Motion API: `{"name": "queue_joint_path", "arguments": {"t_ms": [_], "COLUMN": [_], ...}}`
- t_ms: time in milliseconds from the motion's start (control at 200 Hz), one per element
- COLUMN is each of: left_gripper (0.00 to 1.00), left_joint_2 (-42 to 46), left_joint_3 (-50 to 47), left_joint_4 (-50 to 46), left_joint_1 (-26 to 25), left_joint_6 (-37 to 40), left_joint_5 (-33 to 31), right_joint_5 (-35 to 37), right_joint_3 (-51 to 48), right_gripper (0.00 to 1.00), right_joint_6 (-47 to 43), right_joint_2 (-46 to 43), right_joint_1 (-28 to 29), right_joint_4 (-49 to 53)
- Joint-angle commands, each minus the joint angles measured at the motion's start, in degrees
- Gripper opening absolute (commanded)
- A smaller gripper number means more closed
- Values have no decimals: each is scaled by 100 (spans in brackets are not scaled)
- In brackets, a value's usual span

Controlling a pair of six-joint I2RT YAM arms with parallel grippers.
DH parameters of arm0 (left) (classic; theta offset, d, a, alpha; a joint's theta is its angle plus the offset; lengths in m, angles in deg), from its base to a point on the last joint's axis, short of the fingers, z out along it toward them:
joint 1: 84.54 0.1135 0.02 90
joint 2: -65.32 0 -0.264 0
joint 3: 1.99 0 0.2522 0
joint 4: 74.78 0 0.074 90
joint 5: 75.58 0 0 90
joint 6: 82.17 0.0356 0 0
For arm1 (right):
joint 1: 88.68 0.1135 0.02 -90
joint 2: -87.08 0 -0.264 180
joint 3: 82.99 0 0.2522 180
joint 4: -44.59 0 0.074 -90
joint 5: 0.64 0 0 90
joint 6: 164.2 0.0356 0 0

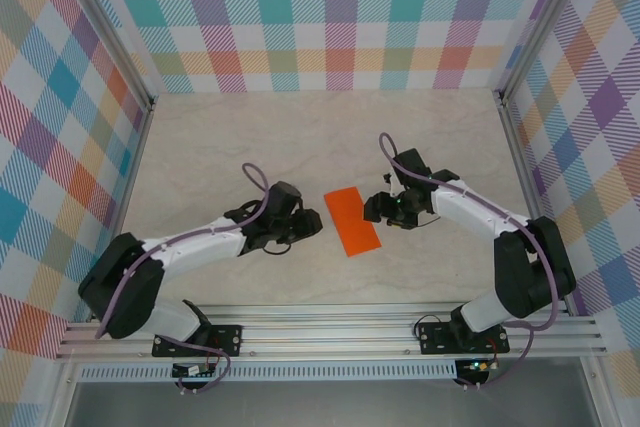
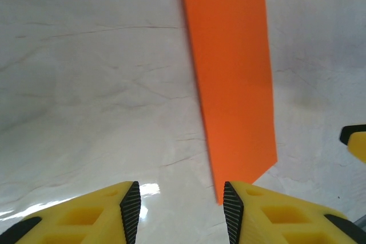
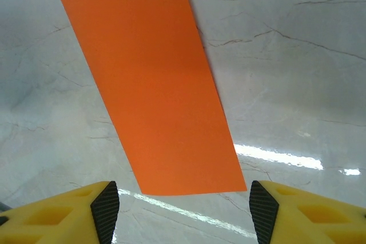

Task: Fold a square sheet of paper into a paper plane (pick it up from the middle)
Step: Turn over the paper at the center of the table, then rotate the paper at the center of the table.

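Left claw (image 1: pixel 312 228) half-open, right claw (image 1: pixel 372 209) wider, both empty (nothing pinched); thin orange folded paper sheet (image 1: pixel 352 221) lies between them, long axis eleven-to-five, right seemingly nearer.

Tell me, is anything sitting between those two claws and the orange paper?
Nothing visible does. The orange paper lies flat on the table, with the left gripper on one side and the right gripper on the other. Both have their jaws open, and only tabletop lies between them and the sheet.

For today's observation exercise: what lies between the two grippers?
The orange paper lies flat between left gripper and right gripper, seen in the top view.
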Motion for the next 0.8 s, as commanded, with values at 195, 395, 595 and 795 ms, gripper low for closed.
{"name": "queue_joint_path", "arguments": {"t_ms": [195, 395, 595, 795], "left_gripper": [42, 47, 47, 48], "left_joint_2": [-1023, -1372, -1880, -2172], "left_joint_3": [695, 866, 1188, 1366], "left_joint_4": [246, 350, 480, 500], "left_joint_1": [-204, -185, -128, -89], "left_joint_6": [-176, -361, -502, -536], "left_joint_5": [42, -34, 95, 98], "right_joint_5": [-661, -758, -876, -1066], "right_joint_3": [-140, -168, -194, -323], "right_gripper": [61, 61, 59, 58], "right_joint_6": [-277, -365, -426, -435], "right_joint_2": [277, 475, 644, 690], "right_joint_1": [-132, -137, -224, -315], "right_joint_4": [-718, -851, -962, -1091]}}
